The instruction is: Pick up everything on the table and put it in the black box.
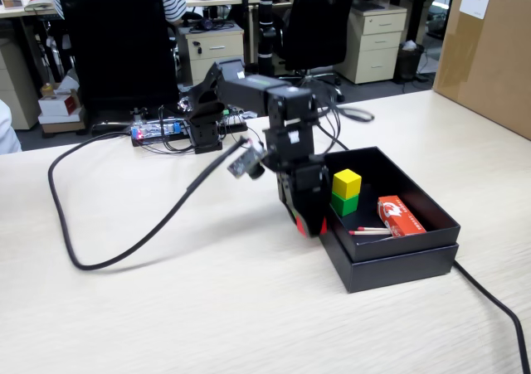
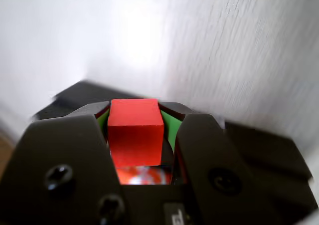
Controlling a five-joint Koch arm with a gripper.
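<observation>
My gripper (image 1: 311,225) is shut on the red cube (image 2: 135,130). In the fixed view it hangs just above the table (image 1: 166,308), right beside the left wall of the black box (image 1: 398,262), and slivers of the red cube (image 1: 300,223) show between the jaws. In the wrist view the cube fills the gap between the two black jaws, which have green pads. The yellow cube (image 1: 347,182) sits on top of the green cube (image 1: 344,203) inside the box, at its left side.
A red-orange matchbox (image 1: 400,216) and matchsticks (image 1: 370,231) lie in the box. A black cable (image 1: 99,262) loops across the table on the left, another (image 1: 489,299) runs off the box's right. A big brown carton (image 1: 489,51) stands back right.
</observation>
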